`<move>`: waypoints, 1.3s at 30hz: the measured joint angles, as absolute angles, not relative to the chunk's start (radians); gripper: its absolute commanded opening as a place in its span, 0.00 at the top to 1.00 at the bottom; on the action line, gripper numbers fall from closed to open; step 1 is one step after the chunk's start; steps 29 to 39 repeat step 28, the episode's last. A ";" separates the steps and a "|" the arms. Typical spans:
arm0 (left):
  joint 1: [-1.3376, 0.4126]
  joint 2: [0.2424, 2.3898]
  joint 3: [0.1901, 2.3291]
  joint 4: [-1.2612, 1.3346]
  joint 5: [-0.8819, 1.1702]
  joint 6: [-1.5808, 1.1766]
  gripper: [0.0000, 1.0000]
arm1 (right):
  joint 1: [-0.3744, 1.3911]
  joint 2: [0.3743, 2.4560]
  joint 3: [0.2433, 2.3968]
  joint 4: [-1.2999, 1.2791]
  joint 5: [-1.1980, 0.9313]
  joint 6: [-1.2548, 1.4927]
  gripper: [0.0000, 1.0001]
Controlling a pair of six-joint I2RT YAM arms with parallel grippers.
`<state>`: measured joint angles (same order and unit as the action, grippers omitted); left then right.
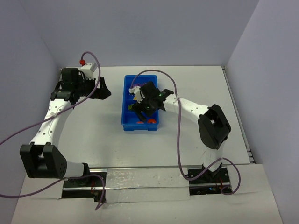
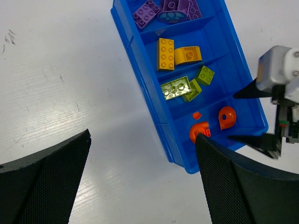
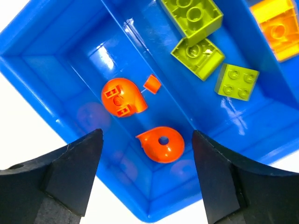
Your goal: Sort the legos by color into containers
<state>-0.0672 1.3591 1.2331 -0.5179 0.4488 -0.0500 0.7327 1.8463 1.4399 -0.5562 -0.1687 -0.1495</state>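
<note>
Your right fingers hang spread and empty over the tray's end compartment. One round orange lego lies between their tips, the other just beyond. Your left fingers, also spread and empty, hover beside the tray over the tabletop.

A white worktop was shown, marked by faint scuffs in the left wrist view. A bright blue tray was set directly on it near the middle, its long sides running toward the far edge.
</note>
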 measured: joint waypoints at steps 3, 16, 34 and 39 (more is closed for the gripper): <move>-0.061 1.366 1.233 -0.507 0.449 -0.057 0.01 | 0.722 1.796 1.439 -0.562 -0.168 -0.146 0.00; -0.013 1.483 1.233 -0.452 0.399 -0.097 0.01 | 0.287 1.548 1.406 -0.517 -0.112 -0.081 0.00; 0.090 1.523 1.202 -0.406 0.314 -0.088 0.01 | 0.106 1.518 1.224 -0.476 -0.087 -0.044 0.00; 0.090 1.523 1.202 -0.406 0.314 -0.088 0.01 | 0.106 1.518 1.224 -0.476 -0.087 -0.044 0.00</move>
